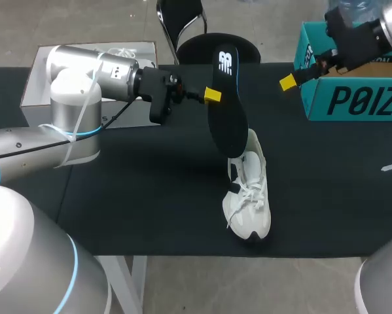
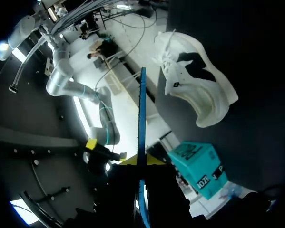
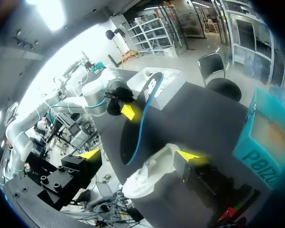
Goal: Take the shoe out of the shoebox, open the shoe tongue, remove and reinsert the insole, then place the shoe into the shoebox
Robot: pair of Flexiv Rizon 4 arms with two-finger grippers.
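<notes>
**Insole** (image 1: 227,108): black, with a white logo at its upper end; both wrist views show a blue rim along its edge. It is held aloft and nearly upright over the middle of the table (image 1: 143,196). Its lower end sits over the shoe's collar, but I cannot tell whether they touch.

**Left gripper** (image 2: 141,161): closed on the insole's edge, one yellow tip on each face.

**Shoe** (image 1: 249,199): white, with a dark side mark and slack laces. It rests on the black table with its toe close to the near edge.

**Right gripper** (image 3: 140,155): fingers spread wide with nothing between them. It hangs in the air just beside the shoebox (image 1: 353,91), well apart from the shoe.

**Shoebox**: teal, at the far right of the table. Bare black surface lies between it and the shoe.

**White box** (image 1: 91,55): at the far left edge, behind the left arm. Bare black surface runs from it to the shoe.
</notes>
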